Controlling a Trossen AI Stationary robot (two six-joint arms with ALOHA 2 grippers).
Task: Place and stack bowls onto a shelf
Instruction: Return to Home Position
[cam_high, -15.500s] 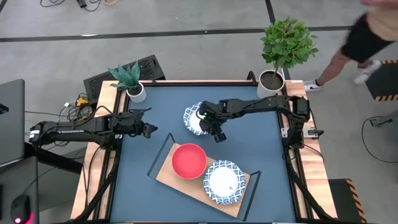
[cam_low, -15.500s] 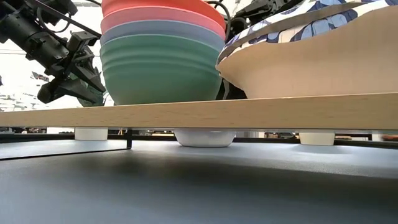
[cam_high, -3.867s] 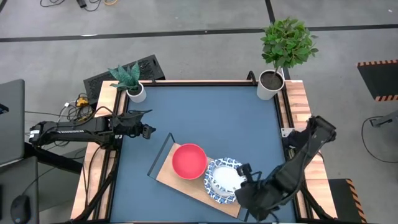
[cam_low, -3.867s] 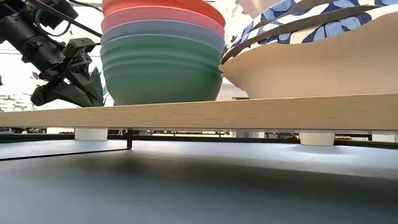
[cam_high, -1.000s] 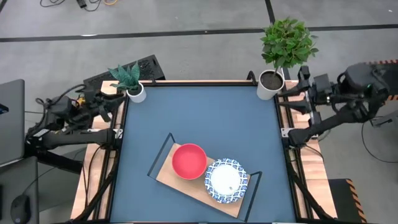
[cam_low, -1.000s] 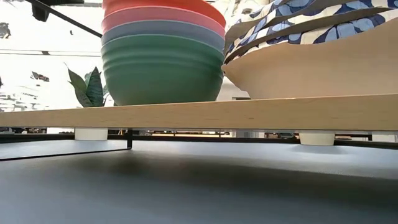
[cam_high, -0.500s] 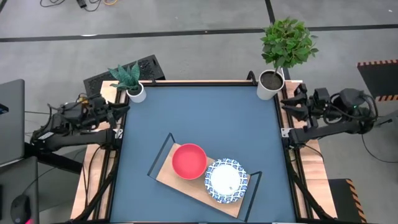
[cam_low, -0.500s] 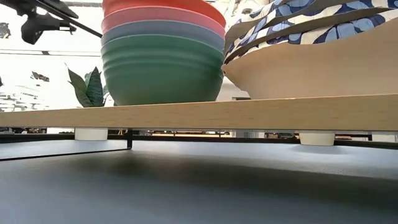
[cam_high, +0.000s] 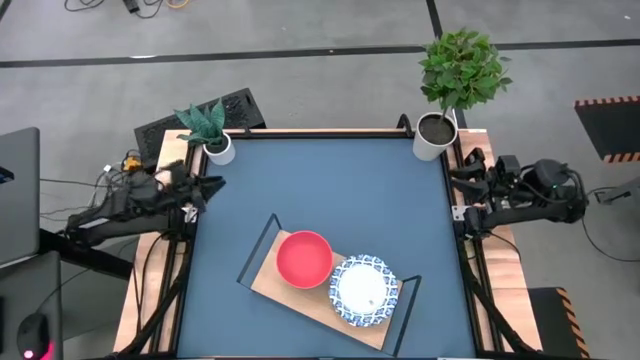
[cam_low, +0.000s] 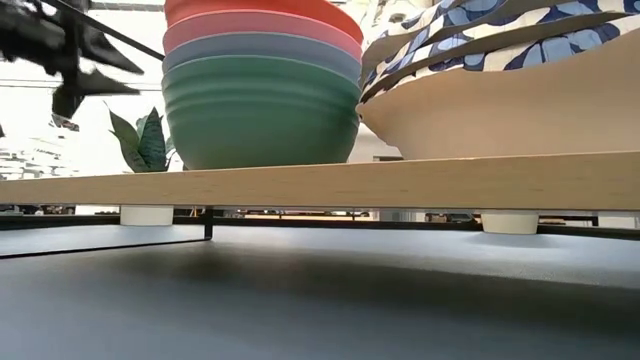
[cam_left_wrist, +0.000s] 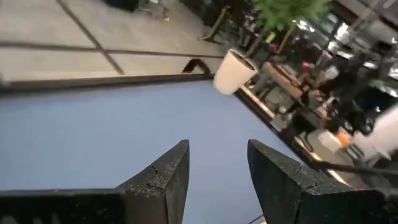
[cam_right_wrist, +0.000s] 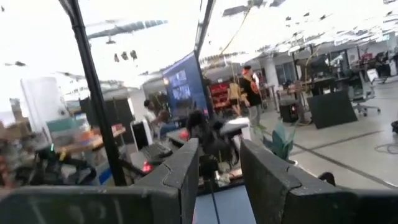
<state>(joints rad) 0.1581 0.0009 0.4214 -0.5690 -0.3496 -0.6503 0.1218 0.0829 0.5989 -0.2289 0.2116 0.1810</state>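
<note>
- The shelf stands slantwise on the blue desk, toward its near edge. Every bowl in view rests on it.
- The coloured bowls form 1 stack on the shelf's left part, pink-red on top and teal-green at the bottom. They are nested, so they take up the room of 1 bowl.
- The white bowls with blue patterned rims form a 2nd nested stack just beside the first, on its right. Whether the 2 stacks touch cannot be told.
- Grouping like with like probably lets each bowl seat snugly in the one below, which keeps both stacks steady.
- The left arm is folded at the desk's left edge, near the small plant. The left jaws are released and hold nothing, and bare desk shows through the gap.
- The right arm is folded at the right edge, just beside the tall plant's pot. The right jaws are also parted and empty.
- Both arms are well apart from the shelf, which suits parking, since nothing there can knock the stacks.
- The job looks finished, with no bowl lying off the shelf.
</note>
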